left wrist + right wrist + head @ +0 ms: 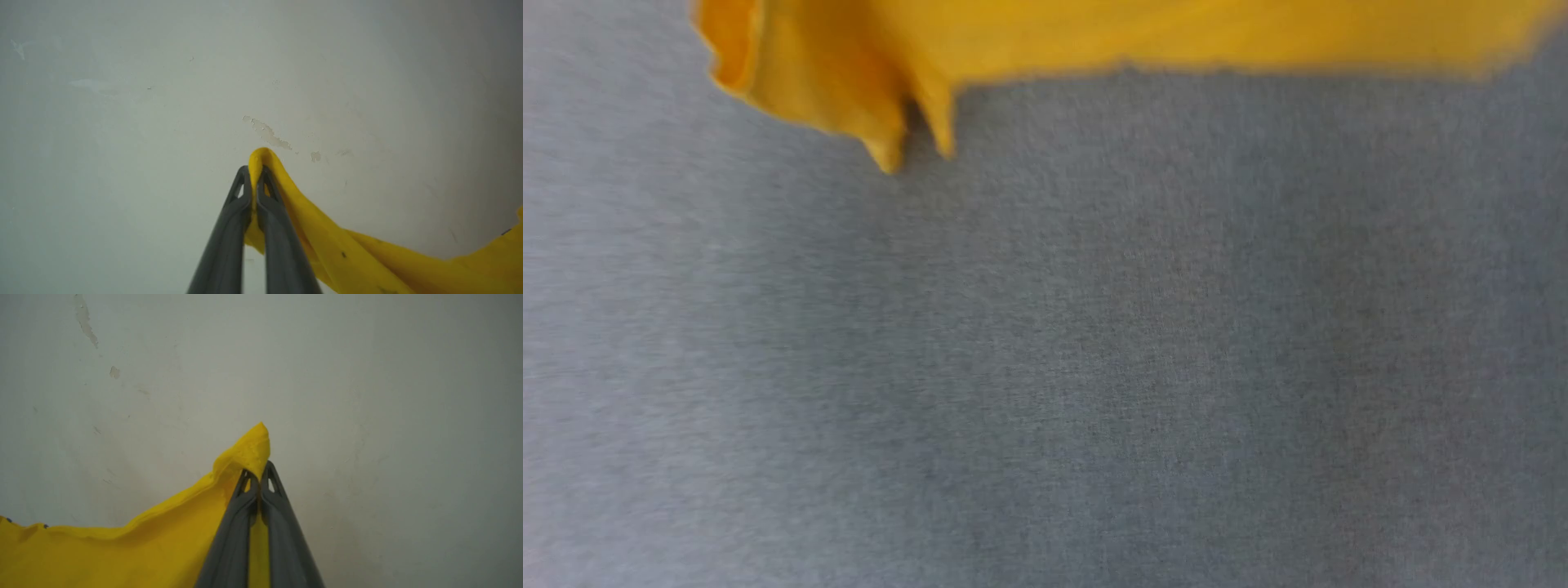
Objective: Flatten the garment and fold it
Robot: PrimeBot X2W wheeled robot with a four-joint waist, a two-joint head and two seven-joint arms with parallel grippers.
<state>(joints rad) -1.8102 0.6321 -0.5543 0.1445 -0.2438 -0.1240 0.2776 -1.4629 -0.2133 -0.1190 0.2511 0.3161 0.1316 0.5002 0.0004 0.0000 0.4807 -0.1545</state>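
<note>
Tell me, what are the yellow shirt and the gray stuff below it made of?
The shirt looks like soft, thin cloth, maybe cotton, with a matte finish: it sags, folds and has a wavy hem. The gray stuff is probably fabric too, matte with a fine speckled weave, though the blur leaves that unsure.

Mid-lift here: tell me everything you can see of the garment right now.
The garment is bright yellow, soft, thin-looking cloth. The left claw and right claw are each shut on a pinch of it, a small peak poking past the tips; the cloth sags between them before a pale wall. In the head view its blurred lower edge runs across the top, a crumpled sleeve-like flap at the left, above a grey surface; whether it touches that is unclear.
</note>
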